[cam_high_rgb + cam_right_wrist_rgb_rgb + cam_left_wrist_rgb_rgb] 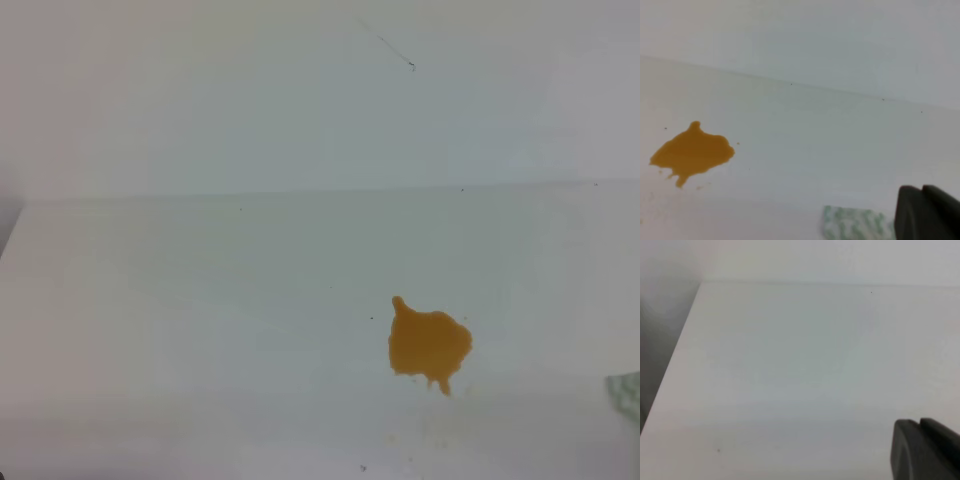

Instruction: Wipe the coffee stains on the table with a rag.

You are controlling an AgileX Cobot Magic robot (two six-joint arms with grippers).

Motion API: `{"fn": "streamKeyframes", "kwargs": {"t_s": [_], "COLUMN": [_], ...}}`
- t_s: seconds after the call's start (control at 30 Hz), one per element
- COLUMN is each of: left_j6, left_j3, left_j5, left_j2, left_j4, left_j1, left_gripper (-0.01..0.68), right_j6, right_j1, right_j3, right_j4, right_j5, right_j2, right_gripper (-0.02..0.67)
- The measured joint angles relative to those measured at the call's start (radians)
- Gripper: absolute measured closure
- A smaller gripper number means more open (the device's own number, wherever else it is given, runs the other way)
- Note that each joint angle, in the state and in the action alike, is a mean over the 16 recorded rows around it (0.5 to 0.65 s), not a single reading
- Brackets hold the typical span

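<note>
The rag (855,223) lies just left of the right pincer (927,215), whose jaws are together; the stain (692,152) sits well left. Left pincer (925,452): empty, jaws together.

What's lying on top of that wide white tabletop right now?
An orange-brown irregular liquid blob with drips sits on the wide white tabletop, and a white cloth with pale green wavy stripes lies apart from it. Most of the cloth is cut off by the frame.

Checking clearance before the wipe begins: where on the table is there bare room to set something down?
The table is bare across its whole left half, from the left edge to the coffee stain, and along the far edge behind it. The only occupied stretch is front right: the stain, then the rag at the right border, with an open gap between them.
</note>
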Motion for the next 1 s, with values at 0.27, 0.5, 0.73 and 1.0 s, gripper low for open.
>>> {"fn": "streamKeyframes", "kwargs": {"t_s": [0.27,0.5,0.73,1.0], "left_j6": [0.000,0.000,0.000,0.000], "left_j3": [0.000,0.000,0.000,0.000], "left_j5": [0.000,0.000,0.000,0.000], "left_j2": [0.000,0.000,0.000,0.000], "left_j4": [0.000,0.000,0.000,0.000], "left_j1": [0.000,0.000,0.000,0.000], "left_gripper": [0.672,0.672,0.672,0.672], "right_j6": [0.000,0.000,0.000,0.000], "right_j1": [0.000,0.000,0.000,0.000], "right_j3": [0.000,0.000,0.000,0.000], "right_j4": [0.000,0.000,0.000,0.000], "right_j5": [0.000,0.000,0.000,0.000], "right_j2": [0.000,0.000,0.000,0.000], "right_gripper": [0.652,0.652,0.652,0.652]}}
